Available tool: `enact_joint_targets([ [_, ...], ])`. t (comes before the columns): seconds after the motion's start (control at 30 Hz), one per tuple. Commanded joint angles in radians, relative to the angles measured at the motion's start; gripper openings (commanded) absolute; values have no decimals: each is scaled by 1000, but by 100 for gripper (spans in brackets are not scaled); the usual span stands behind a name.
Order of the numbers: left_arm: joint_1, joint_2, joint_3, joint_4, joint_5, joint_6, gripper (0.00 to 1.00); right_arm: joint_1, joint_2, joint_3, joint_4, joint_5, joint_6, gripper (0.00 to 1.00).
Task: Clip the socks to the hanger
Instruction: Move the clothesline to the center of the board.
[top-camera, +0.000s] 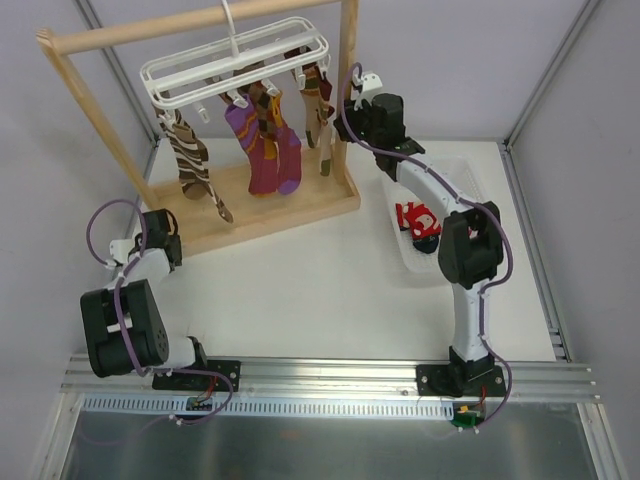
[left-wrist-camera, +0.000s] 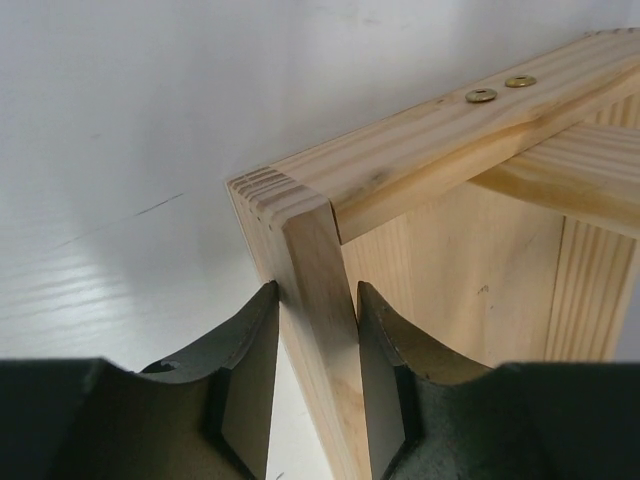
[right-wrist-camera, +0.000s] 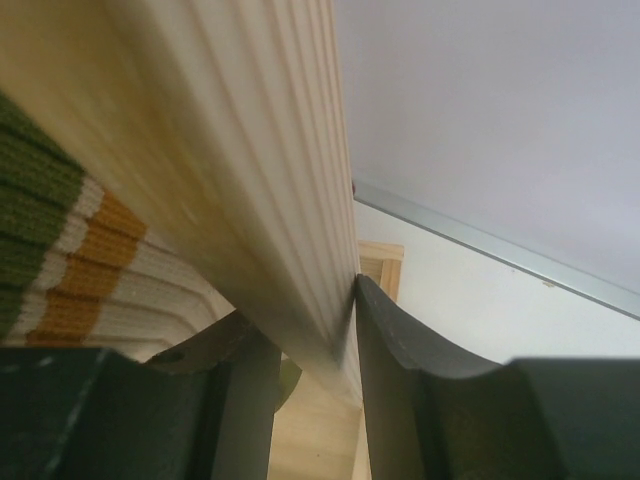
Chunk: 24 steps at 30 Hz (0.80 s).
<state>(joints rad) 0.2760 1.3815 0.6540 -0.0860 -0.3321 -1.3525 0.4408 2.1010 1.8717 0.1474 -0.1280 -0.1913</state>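
Pinching the base of the wooden rack (top-camera: 270, 205) with the left gripper (left-wrist-camera: 315, 295), both pads (left-wrist-camera: 245, 380) flat on the wood. Clamping the rack's upright post (right-wrist-camera: 250, 150) with the right gripper (right-wrist-camera: 305, 320), striped sock (right-wrist-camera: 60, 250) just left of its fingers (right-wrist-camera: 400, 380). Up and left of that gripper, white hanger (top-camera: 240, 62) with socks (top-camera: 265, 140) clipped below

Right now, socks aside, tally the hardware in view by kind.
Rack: 1
Hanger: 1
Basket: 1
Pincers: 2, left pincer and right pincer, each closed on the rack
Total: 5
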Motion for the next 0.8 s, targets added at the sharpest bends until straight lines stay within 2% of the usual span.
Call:
enact_joint_targets([
  [0.0, 6, -123, -109, -101, -67, -80, 22, 42, 54, 78, -11, -97, 41, 36],
  [0.13, 5, -316, -194, -152, -139, -129, 21, 101, 108, 133, -23, -88, 18, 37],
  [0.23, 8, -369, -202, -158, -168, -71, 22, 130, 137, 184, -37, -81, 18, 38],
  [0.3, 14, -360, -177, -161, -154, -10, 22, 142, 162, 204, -37, -68, 26, 38],
  [0.6, 43, -182, -94, -149, -67, 10, 22, 167, 318, 457, -48, -15, 44, 38],
  [0.77, 43, -154, -50, -123, -67, 33, 23, 168, 355, 520, -34, 8, 50, 44],
])
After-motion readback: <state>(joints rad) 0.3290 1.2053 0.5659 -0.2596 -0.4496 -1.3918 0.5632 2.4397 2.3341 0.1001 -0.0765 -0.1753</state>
